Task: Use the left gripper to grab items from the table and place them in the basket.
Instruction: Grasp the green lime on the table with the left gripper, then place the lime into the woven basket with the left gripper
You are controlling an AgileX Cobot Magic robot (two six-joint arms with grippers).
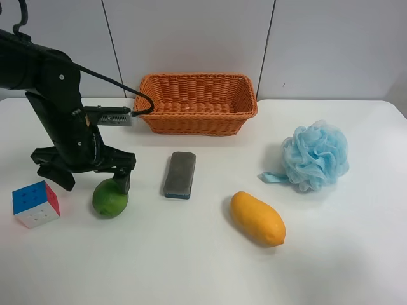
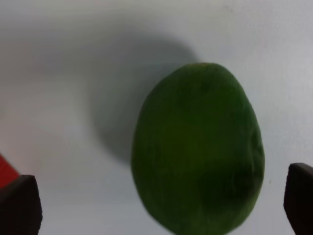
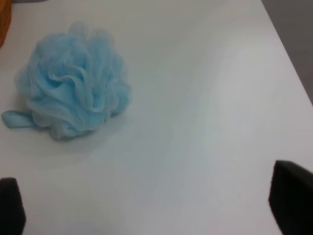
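My left gripper (image 1: 94, 180) is open, low over the white table (image 1: 191, 254) and straddling the round green lime (image 1: 110, 198). In the left wrist view the lime (image 2: 198, 149) lies between the spread fingertips of the gripper (image 2: 159, 201), apart from both. The puzzle cube (image 1: 35, 203) sits just beside it; its red corner (image 2: 6, 171) shows. The grey block with blue base (image 1: 180, 174), the mango (image 1: 257, 218) and the blue pouf (image 1: 316, 155) lie on the table. The wicker basket (image 1: 198, 121) stands at the back with nothing showing inside. My right gripper (image 3: 150, 203) is open near the pouf (image 3: 76, 98).
A pale panelled wall (image 1: 191, 32) rises behind the table. The left arm's black cable (image 1: 108, 79) arcs toward the basket's near corner. The right arm does not show in the exterior high view. The table's edge (image 3: 286, 49) runs beside the pouf in the right wrist view.
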